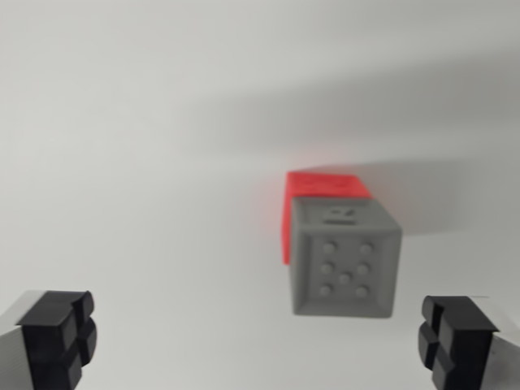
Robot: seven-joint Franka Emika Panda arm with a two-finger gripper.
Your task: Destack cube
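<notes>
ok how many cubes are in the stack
2: a grey cube on top, nearest the camera, and a red cube under it, mostly covered. Any cube below those would be hidden.

We see bare white surface [146,162] all around the grey cube [344,258] stacked on the red cube [325,187]; only that stack stands in our way, between and ahead of the wide-spread fingers [57,337].

Plain white, matte, flat work surface [162,122], filling the whole wrist view; a broad, soft grey shadow band [366,97] crosses its far right part; a second, shorter grey shadow [443,191] lies right of centre; picture slightly blurred.
</notes>
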